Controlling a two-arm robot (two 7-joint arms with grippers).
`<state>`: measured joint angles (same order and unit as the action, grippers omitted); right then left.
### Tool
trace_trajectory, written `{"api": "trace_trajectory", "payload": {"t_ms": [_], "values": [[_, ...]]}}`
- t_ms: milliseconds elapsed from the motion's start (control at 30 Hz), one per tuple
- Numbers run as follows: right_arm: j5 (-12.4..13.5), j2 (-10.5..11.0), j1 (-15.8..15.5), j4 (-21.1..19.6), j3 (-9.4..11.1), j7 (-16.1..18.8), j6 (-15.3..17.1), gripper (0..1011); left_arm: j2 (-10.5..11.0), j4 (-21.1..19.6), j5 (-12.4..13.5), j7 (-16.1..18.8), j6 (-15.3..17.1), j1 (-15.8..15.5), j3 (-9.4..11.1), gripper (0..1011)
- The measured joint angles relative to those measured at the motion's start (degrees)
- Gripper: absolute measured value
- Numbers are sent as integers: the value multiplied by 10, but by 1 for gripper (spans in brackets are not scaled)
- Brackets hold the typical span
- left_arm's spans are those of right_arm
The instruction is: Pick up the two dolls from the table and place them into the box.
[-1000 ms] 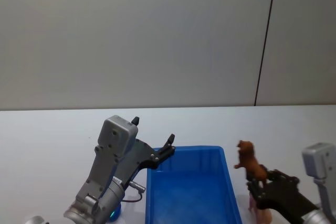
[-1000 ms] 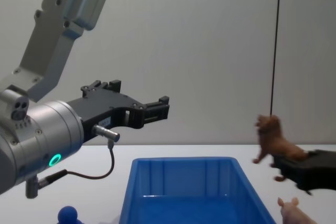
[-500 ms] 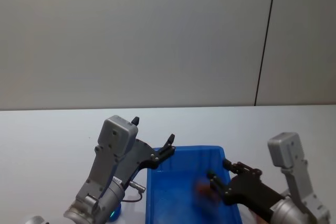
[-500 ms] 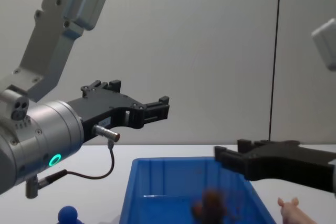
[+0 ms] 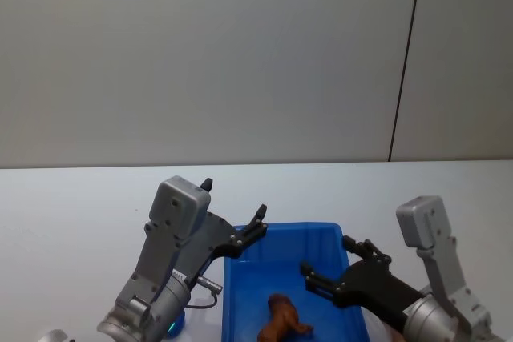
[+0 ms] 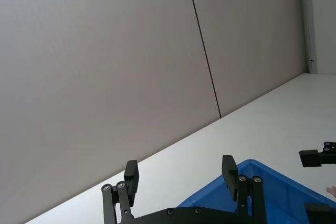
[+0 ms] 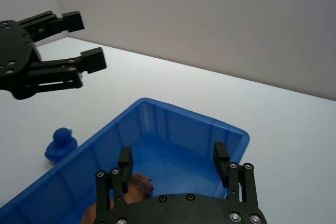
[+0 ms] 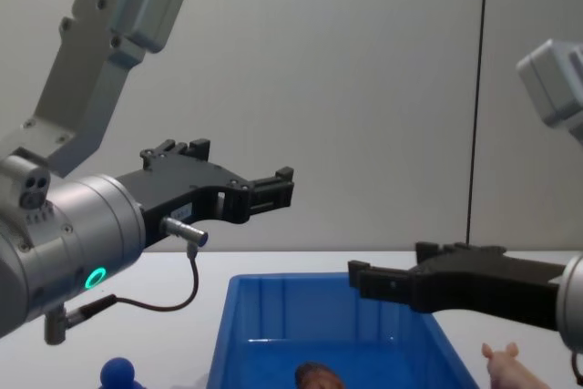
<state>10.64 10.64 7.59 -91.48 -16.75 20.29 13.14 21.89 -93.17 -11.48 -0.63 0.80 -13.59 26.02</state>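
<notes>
room: plain grey wall [image 5: 200, 54] with one dark vertical seam, standing behind a wide white surface.
table [image 5: 72, 198]: flat and white, running across under both arms.
box [image 5: 298, 229]: bright blue, open on top and ribbed inside. It stands on the table straight ahead of the robot, between the two arms.
brown doll [image 5: 282, 319]: lying on the floor of the box toward its near end, touching neither gripper. From the right wrist it shows partly behind that arm's own fingers.
pink doll [image 8: 506, 360]: on the table just to the right of the box, outside it. From the chest only its head and ears show at the lower edge, below the right arm.
left gripper [image 5: 233, 199]: held up in the air at the box's far left corner, higher than the rim. Its fingers are spread wide with nothing between them.
right gripper [image 5: 327, 255]: reaching in from the right and hanging over the inside of the box, higher than the brown doll on the floor. Its fingers are wide apart and empty.
blue duck [image 7: 62, 142]: a small blue toy on the table just outside the box's left wall, under the left arm.
</notes>
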Motion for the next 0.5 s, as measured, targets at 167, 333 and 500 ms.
{"api": "trace_trajectory", "payload": {"t_ms": [167,333,500], "values": [[1,2,-3,-1,3,-22,2,1001,0,0,0,0,0,0,0,1001],[2,9,-13,-12,8,-50,3,1001,0,0,0,0,0,0,0,1001],[3,17,-27,-27,13,-79,6,1001,0,0,0,0,0,0,0,1001]]}}
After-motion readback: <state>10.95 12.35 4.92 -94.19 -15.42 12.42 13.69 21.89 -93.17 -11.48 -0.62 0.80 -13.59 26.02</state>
